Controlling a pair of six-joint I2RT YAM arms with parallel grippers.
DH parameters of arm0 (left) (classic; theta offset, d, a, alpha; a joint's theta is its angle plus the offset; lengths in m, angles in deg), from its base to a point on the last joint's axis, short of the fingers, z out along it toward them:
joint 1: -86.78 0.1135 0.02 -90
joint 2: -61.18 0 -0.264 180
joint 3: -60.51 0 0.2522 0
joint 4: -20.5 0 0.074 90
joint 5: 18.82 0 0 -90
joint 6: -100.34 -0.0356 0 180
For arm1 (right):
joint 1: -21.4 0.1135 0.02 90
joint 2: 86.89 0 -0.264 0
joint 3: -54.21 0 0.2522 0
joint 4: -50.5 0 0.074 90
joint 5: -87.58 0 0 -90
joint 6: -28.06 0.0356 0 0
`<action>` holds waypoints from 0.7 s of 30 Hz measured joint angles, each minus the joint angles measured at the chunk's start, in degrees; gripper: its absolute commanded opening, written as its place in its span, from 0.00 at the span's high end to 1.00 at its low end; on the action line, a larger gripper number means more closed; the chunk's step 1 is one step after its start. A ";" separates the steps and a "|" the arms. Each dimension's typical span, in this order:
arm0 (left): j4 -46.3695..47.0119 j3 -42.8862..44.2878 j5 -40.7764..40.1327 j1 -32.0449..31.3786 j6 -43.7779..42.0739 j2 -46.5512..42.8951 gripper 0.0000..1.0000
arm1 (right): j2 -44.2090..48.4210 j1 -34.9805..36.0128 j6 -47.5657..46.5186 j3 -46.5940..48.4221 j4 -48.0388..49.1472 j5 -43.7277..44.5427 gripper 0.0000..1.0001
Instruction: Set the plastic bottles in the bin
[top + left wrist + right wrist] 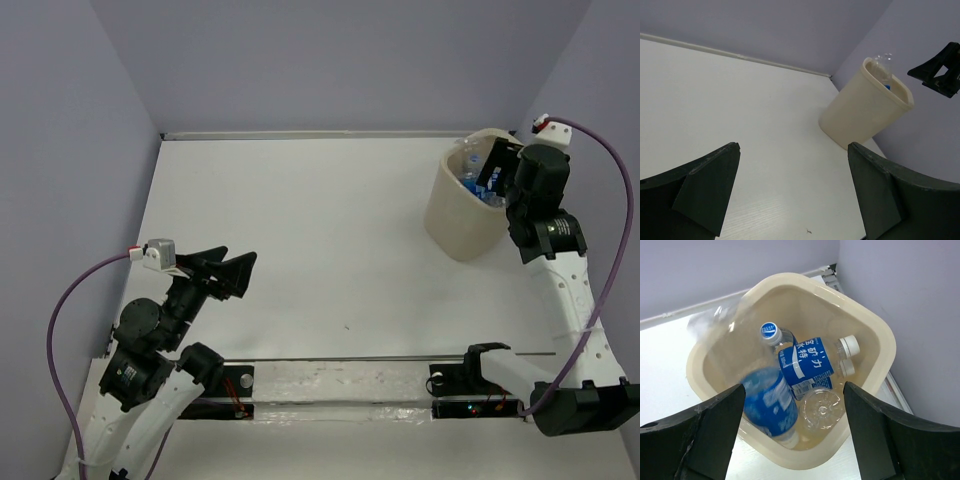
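At the table's (300, 220) far right corner, the bin (460, 225) against the purple wall (600, 150), plastic bottles (807, 365) heaped inside, one clear bottle (885, 62) poking above the rim, right gripper (794, 389) hovering over it, spread wide, empty, left gripper (232, 272) likewise agape, holding nothing, well apart.

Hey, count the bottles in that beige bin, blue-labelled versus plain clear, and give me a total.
Blue-labelled bottles: 2, one across the middle, one blurred at near left.
Label-free clear bottles: 2, one base-up, one blurred against the rim.
Total: 4 distinguishable in the bin; more may lie hidden underneath.
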 measured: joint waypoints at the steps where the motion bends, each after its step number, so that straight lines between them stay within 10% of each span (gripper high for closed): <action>1: 0.00 0.02 0.00 0.00 0.00 0.04 0.02 | 0.04 0.00 0.00 0.17 0.04 0.02 0.23; 11: -0.02 0.00 -0.35 0.00 0.02 0.31 0.02 | -6.25 0.00 1.05 0.92 1.53 -3.26 0.42; 18: -0.04 0.00 -0.74 0.02 -0.04 0.46 0.01 | 8.63 0.00 6.32 -6.32 5.64 -18.16 0.41; 21: 0.00 0.02 -0.72 0.02 -0.26 0.52 0.01 | 19.30 0.00 9.64 -10.54 9.66 -25.86 0.01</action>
